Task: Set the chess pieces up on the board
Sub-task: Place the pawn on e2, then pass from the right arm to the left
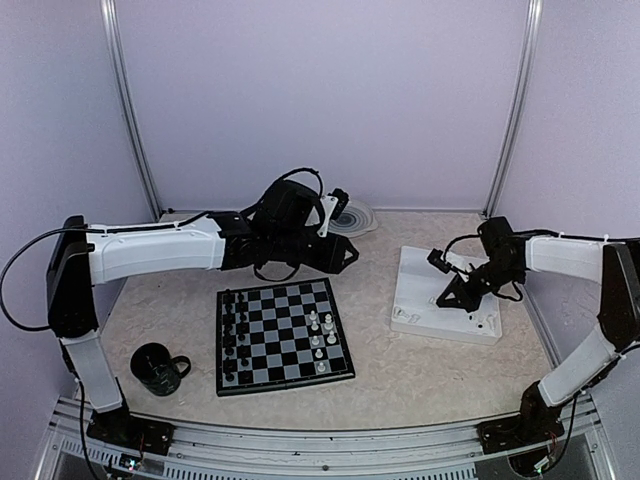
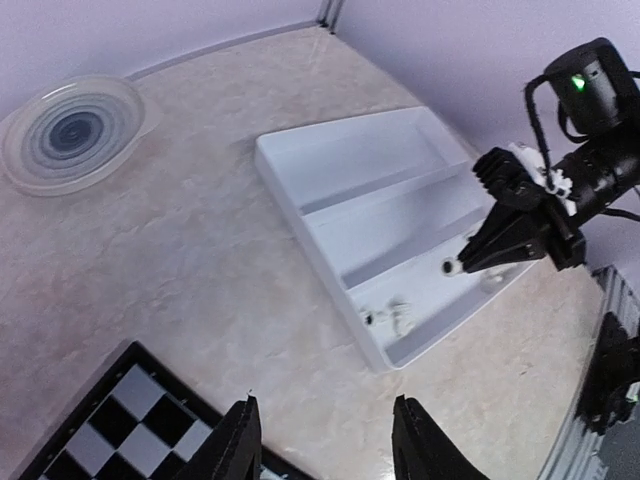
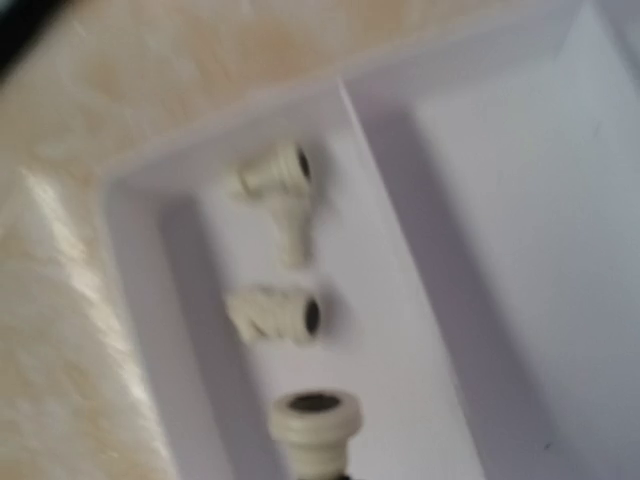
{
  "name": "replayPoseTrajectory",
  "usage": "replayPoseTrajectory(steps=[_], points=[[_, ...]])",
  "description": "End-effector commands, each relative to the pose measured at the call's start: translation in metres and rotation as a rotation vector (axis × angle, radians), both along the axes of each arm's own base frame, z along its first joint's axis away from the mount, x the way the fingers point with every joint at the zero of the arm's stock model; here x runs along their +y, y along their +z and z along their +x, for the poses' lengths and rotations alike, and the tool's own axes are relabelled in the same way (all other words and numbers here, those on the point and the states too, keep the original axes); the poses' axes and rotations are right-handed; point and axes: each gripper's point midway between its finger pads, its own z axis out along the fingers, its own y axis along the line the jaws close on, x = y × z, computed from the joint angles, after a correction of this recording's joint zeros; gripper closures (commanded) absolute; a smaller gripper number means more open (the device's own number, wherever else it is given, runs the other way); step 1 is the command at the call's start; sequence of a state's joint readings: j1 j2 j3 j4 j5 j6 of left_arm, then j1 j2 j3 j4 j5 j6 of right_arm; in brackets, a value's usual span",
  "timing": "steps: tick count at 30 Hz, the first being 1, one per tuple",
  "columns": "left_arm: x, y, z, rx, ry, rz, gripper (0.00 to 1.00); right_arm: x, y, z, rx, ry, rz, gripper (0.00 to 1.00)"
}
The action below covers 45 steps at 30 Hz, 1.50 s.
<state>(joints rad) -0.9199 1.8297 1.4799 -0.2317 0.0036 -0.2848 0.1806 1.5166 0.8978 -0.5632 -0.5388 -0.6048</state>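
Hanging over the white tray [image 2: 340,170], a tiny white chess piece [image 3: 315,415] is pinched in the closed right fingers [image 2: 505,235]; the left fingers [image 2: 238,440] are held wide and empty near the chessboard [image 1: 283,335]; the slippery piece could be dropped on the way; standing pieces [image 1: 320,335] could be knocked over.

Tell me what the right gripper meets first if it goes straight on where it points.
Most likely the white tray's floor in the compartment below the right gripper, near two loose white pieces. Whether it hits a piece first is unclear: depth is hard to judge.
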Motion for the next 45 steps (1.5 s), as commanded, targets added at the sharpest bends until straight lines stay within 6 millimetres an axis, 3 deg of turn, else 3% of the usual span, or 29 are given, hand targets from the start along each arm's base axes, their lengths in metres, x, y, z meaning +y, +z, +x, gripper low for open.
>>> replayPoseTrajectory(steps=[1, 7, 13, 20, 30, 42, 45], points=[[-0.055, 0.021, -0.017, 0.079, -0.123, -0.256, 0.54, 0.018, 0.048, -0.003, -0.033, 0.05, 0.101, 0.96], [-0.096, 0.013, -0.027, 0.17, -0.224, -0.372, 0.54, 0.04, 0.097, -0.008, -0.054, 0.121, 0.198, 0.96], [-0.114, 0.003, -0.036, 0.229, -0.289, -0.402, 0.54, 0.058, 0.117, -0.014, -0.053, 0.178, 0.229, 0.95], [-0.12, -0.003, -0.041, 0.26, -0.319, -0.418, 0.54, 0.076, 0.122, -0.025, -0.047, 0.237, 0.231, 0.95], [-0.127, -0.006, -0.045, 0.278, -0.353, -0.418, 0.58, 0.084, 0.125, -0.03, -0.042, 0.266, 0.229, 0.95], [-0.127, -0.005, -0.048, 0.278, -0.377, -0.426, 0.84, 0.085, 0.123, -0.031, -0.04, 0.27, 0.224, 0.95], [-0.126, -0.004, -0.049, 0.275, -0.377, -0.433, 0.89, 0.086, 0.127, -0.031, -0.042, 0.272, 0.233, 0.91]])
